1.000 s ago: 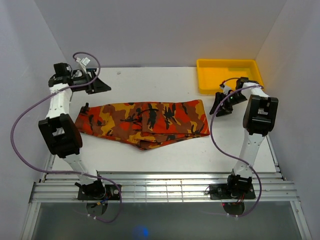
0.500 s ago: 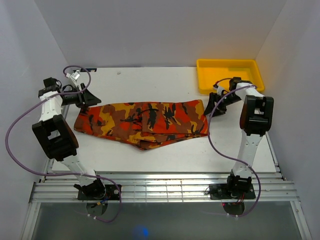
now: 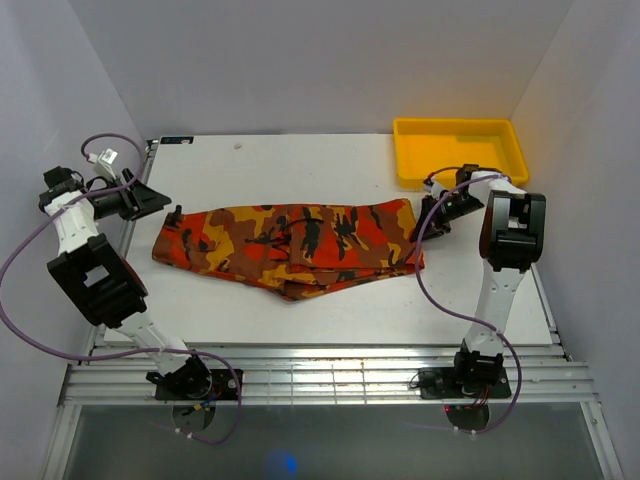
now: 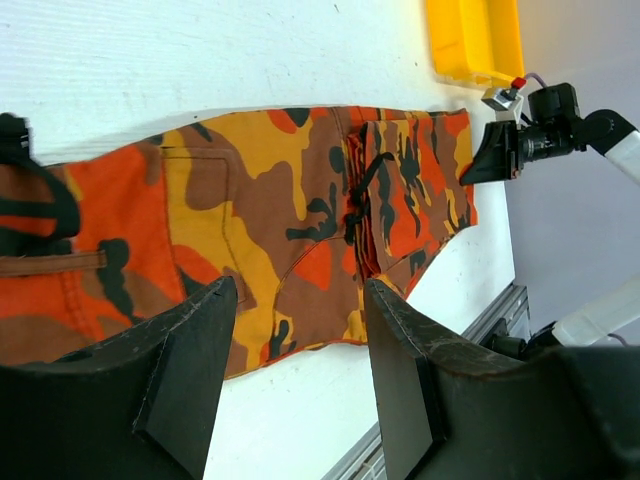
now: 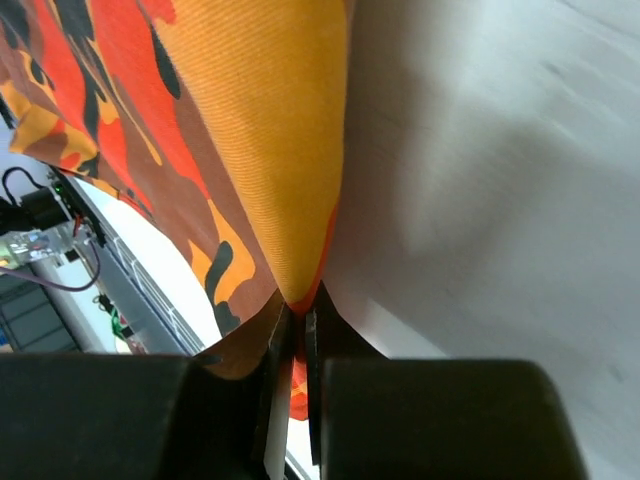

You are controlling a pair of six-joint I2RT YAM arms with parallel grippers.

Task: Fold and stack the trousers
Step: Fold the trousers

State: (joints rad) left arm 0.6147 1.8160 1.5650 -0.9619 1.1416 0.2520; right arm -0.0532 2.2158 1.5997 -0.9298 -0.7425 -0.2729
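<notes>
The right gripper (image 5: pixel 297 318) is pinched shut on the end hem of the trousers (image 3: pixel 290 245); the left gripper (image 4: pixel 297 375) is held wide and empty beyond their other end; the trousers are spread lengthwise across the table (image 3: pixel 300 160), seemingly doubled once; crosswise folding and stacking are judged outstanding.

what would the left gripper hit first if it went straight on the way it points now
Probably the trousers: the open left gripper points at their nearest end, with nothing else in the line. Depth is unclear, so it might touch the table first.
</notes>
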